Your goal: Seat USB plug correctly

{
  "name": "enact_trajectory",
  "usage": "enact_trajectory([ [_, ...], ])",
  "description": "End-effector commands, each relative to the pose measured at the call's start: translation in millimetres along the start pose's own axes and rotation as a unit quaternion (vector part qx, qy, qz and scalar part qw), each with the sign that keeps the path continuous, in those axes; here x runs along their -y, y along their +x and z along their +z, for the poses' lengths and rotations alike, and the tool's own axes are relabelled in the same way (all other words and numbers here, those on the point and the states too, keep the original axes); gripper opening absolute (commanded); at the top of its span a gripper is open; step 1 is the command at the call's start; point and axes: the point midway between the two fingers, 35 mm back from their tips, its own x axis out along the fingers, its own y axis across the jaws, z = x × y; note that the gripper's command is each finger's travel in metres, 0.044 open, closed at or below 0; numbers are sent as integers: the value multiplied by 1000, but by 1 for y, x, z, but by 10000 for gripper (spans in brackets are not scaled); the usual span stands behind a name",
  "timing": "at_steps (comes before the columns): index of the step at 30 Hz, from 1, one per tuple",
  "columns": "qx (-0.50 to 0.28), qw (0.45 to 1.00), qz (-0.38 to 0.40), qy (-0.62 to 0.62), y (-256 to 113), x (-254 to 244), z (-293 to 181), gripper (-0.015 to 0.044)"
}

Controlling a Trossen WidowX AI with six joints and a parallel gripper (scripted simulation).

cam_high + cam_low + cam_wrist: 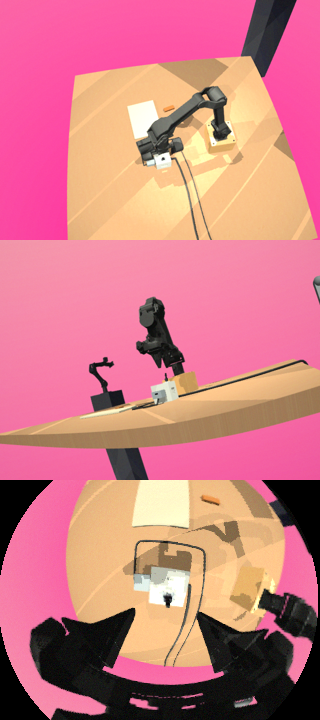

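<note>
The white power cube [163,165] [170,392] [159,591] stands on the table. A small black USB plug [163,158] [165,377] [168,599] stands upright in its top; how deep it sits and which way round it is are too small to tell. A pale blue-grey adapter [150,162] [158,394] [141,583] is at the cube's side. My gripper [163,367] [167,613] is open and empty, pointing down with its fingertips above the plug, not touching it. In the top view the arm hides the fingers.
A pale board [142,118] [108,412] [161,502] and an orange block [169,108] [210,500] lie beyond the cube. My arm's base sits on a yellow block [222,148] [189,382] [247,587]. Black cables run from the cube area across the table.
</note>
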Motion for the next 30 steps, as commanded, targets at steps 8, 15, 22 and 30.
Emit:
enact_trajectory([
  [8, -3, 1000, -3, 4, 7, 2, -1, 440],
  [15, -3, 1000, -3, 4, 14, 2, -1, 440],
  [22, -3, 1000, -3, 4, 21, 2, -1, 440],
  [30, -3, 1000, -3, 4, 28, 2, -1, 440],
])
